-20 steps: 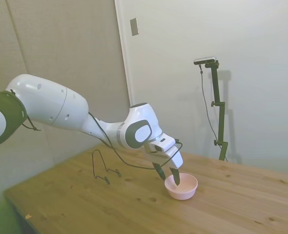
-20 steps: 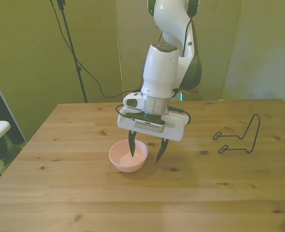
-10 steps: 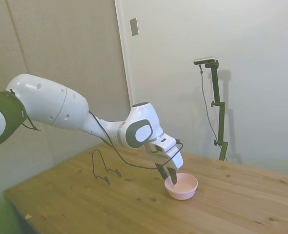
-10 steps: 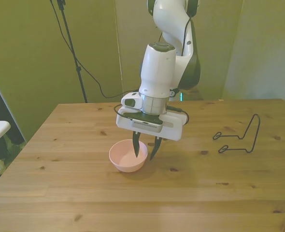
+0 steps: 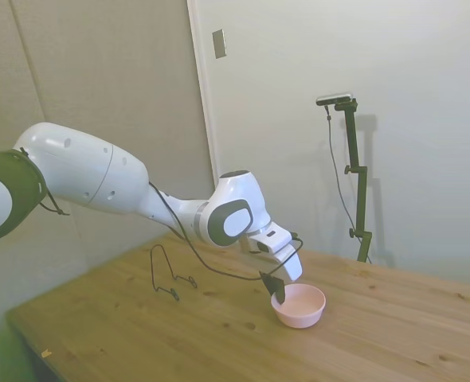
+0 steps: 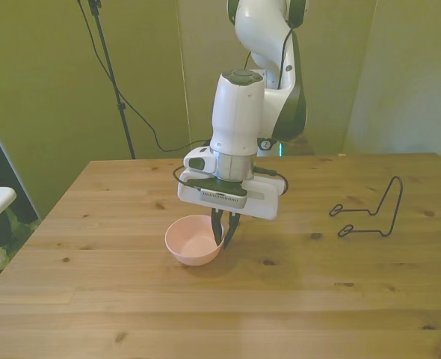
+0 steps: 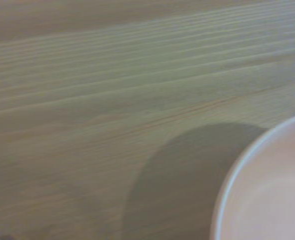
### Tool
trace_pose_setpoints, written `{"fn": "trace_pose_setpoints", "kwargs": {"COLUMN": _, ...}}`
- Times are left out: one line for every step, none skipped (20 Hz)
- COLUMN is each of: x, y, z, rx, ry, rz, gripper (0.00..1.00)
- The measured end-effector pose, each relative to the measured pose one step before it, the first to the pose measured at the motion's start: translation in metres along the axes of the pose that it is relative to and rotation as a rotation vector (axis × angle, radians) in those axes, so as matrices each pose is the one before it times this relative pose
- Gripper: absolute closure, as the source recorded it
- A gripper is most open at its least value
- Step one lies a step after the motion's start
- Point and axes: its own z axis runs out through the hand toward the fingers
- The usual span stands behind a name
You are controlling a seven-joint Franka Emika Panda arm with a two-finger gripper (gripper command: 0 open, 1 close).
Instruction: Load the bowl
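In the side view, the white arm [image 5: 99, 171] reached in from the left and bent down over the wooden table [image 5: 123, 334], its gripper [image 5: 277, 288] tilted toward the pale pink bowl [image 5: 300, 305]. The dark fingers [image 5: 278, 291] were drawn together on the bowl's near rim, one seeming to sit inside the wall and one outside, so the jaws were clenched on that rim. The bowl looked level, with its base still resting on the wood. A thin black wire rack [image 5: 169, 274] stood on the table behind the arm, well apart from the bowl. In the front view, the gripper [image 6: 224, 230] pointed straight down beneath its wide white body, and its two fingers [image 6: 230, 228] were pinched close together over the edge of the bowl [image 6: 193, 241] on the front view's right side of that bowl, with the pink wall caught between them. The bowl sat roughly in the middle of the table [image 6: 131, 314], a little toward the front view's left, and its inside showed nothing in it. The wire rack [image 6: 372, 210] stood upright near the front view's right edge of the table, far from the gripper. In the wrist view, which was soft and out of focus, only a curved piece of the bowl [image 7: 267, 200] showed, with its pale rim and a dark shadow lying beside it on the grained wood of the table [image 7: 112, 90].
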Motion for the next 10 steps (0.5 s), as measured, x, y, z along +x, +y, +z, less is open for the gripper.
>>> {"fn": "trace_pose_setpoints", "kwargs": {"x": 0.00011, "y": -0.00028, "z": -0.00095, "rx": 0.00547, "ry": -0.00394, "rz": 0.00094, "gripper": 1.00}}
{"fn": "trace_pose_setpoints", "kwargs": {"x": 0.00038, "y": -0.00077, "z": -0.00178, "rx": 0.01037, "ry": -0.00680, "rz": -0.00065, "gripper": 1.00}}
{"fn": "trace_pose_setpoints", "kwargs": {"x": 0.00012, "y": -0.00128, "z": -0.00279, "rx": 0.01221, "ry": -0.00692, "rz": -0.00292, "gripper": 1.00}}
{"fn": "trace_pose_setpoints", "kwargs": {"x": -0.00065, "y": -0.00165, "z": -0.00377, "rx": 0.01595, "ry": -0.00974, "rz": -0.00296, "gripper": 1.00}}
{"fn": "trace_pose_setpoints", "kwargs": {"x": -0.00128, "y": -0.00199, "z": -0.00470, "rx": 0.01533, "ry": -0.00998, "rz": -0.00552, "gripper": 1.00}}
{"fn": "trace_pose_setpoints", "kwargs": {"x": -0.00300, "y": -0.00301, "z": -0.00595, "rx": 0.01796, "ry": -0.01650, "rz": -0.00489, "gripper": 1.00}}
{"fn": "trace_pose_setpoints", "kwargs": {"x": -0.00440, "y": -0.00405, "z": -0.00830, "rx": 0.02228, "ry": -0.01980, "rz": -0.00797, "gripper": 1.00}}
{"fn": "trace_pose_setpoints", "kwargs": {"x": -0.00579, "y": -0.00512, "z": -0.01074, "rx": 0.02614, "ry": -0.02323, "rz": -0.01132, "gripper": 1.00}}
{"fn": "trace_pose_setpoints", "kwargs": {"x": -0.00718, "y": -0.00559, "z": -0.01219, "rx": 0.02690, "ry": -0.02653, "rz": -0.01076, "gripper": 1.00}}
{"fn": "trace_pose_setpoints", "kwargs": {"x": -0.00884, "y": -0.00593, "z": -0.01310, "rx": 0.02652, "ry": -0.03023, "rz": -0.01191, "gripper": 1.00}}
